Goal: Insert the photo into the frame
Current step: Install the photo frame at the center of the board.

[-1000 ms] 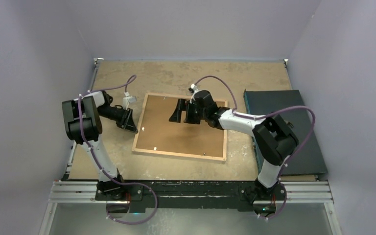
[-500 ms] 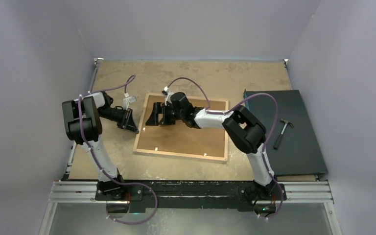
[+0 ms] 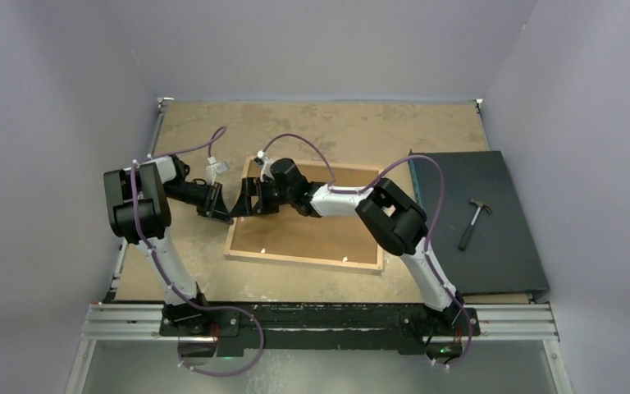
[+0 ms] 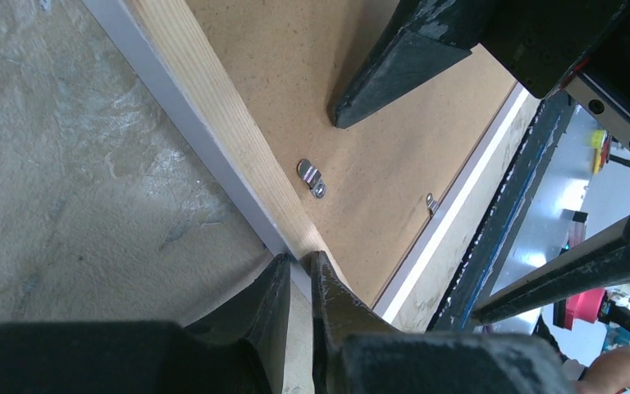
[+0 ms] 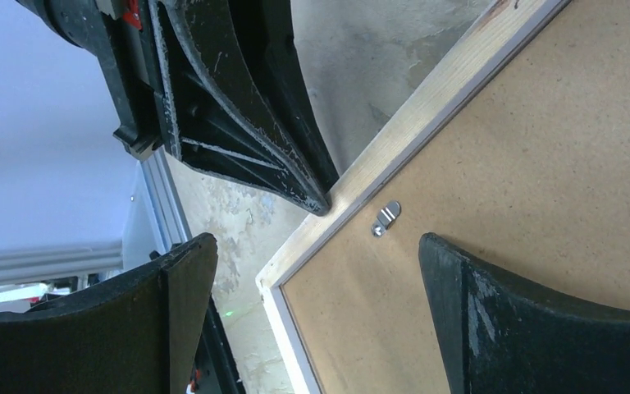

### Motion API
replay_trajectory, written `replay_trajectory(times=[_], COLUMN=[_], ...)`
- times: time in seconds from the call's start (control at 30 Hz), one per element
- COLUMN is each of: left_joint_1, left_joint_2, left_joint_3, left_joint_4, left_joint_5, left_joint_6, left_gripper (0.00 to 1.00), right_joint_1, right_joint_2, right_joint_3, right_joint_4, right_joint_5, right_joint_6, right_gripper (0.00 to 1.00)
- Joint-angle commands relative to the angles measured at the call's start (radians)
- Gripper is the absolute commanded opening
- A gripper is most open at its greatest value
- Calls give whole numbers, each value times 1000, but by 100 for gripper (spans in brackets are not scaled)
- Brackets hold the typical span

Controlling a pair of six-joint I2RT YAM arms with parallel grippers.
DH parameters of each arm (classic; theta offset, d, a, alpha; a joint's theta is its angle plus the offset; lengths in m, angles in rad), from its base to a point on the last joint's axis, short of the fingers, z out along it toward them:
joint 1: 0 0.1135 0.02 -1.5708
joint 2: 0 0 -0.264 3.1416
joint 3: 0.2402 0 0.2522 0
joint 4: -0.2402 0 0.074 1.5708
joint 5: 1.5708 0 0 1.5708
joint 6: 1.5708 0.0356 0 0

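Note:
The frame (image 3: 295, 258) lies face down on the table, light wood rails up, with a brown backing board (image 3: 328, 234) filling it. The photo is hidden. My left gripper (image 3: 229, 218) meets the frame's left rail from outside, and its tips (image 4: 299, 261) are shut on the rail's outer edge. My right gripper (image 3: 250, 197) hovers open over the same rail. In the right wrist view it (image 5: 316, 246) straddles a frame corner (image 5: 275, 283), one finger over the table, the other over the board. A metal turn clip (image 5: 385, 217) sits on the board beside the rail.
A dark flat mat (image 3: 500, 254) with a hammer (image 3: 472, 222) lies to the right of the frame. Grey walls close in the table on three sides. Another small clip (image 4: 431, 203) shows near the frame's near rail.
My right gripper has swept left across the backing board to the frame's left rail, staying open. My left gripper's jaws have closed on that rail's edge; its arm has barely moved.

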Motion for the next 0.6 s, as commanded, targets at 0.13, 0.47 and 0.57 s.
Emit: replay_trajectory(times=[0.13, 0.47, 0.57], left_joint_1=[-10, -10, -9], left_joint_2=[-17, -23, -21], left_joint_3=[-24, -42, -42], left_joint_4=[86, 108, 109], left_joint_5=[-39, -26, -28], left_joint_6=[20, 10, 11], left_gripper=[0, 0, 0], right_joint_1=[15, 33, 35], right_joint_2=[43, 64, 66], right_joint_3=[70, 83, 85], right_joint_4=[18, 19, 22], right_joint_5=[-34, -52, -56], right_joint_6=[13, 29, 36], right_gripper=[93, 92, 92])
